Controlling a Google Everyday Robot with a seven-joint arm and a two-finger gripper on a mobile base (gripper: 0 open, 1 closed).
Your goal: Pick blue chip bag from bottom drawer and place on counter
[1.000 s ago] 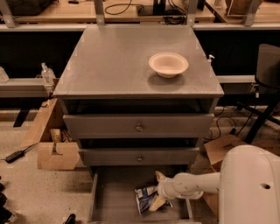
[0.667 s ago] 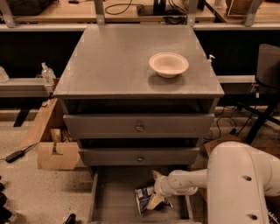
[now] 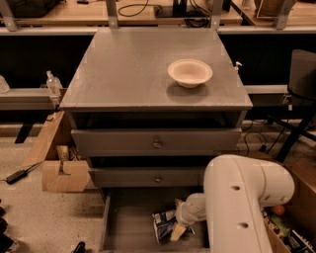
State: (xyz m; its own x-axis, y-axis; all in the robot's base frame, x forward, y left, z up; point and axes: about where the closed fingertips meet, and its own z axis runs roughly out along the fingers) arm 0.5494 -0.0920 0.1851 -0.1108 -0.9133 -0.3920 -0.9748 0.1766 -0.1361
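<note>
Grey three-drawer cabinet, centre of scene, speckled floor around it. Worktop [image 3: 133, 74]: flat matte grey, bearing one beige bowl [image 3: 190, 72] towards its far right. Upper two drawers: closed, each with a small round knob. Bottom drawer [image 3: 123, 222]: pulled out towards the near side, grey floor exposed. Blue chip bag [image 3: 162, 223]: crumpled, dark blue with pale patches, lying on the drawer floor right of centre. Pincer [image 3: 177, 231]: down inside the bottom drawer, at the bag's right edge and touching it, reaching in from the right; it is spread fully open. White arm [image 3: 242, 207]: bulky, near right, partly covering the drawer's right side. Cardboard box [image 3: 64, 175]: on the floor left of the cabinet. Wooden workbench [image 3: 64, 15]: along the far side.
</note>
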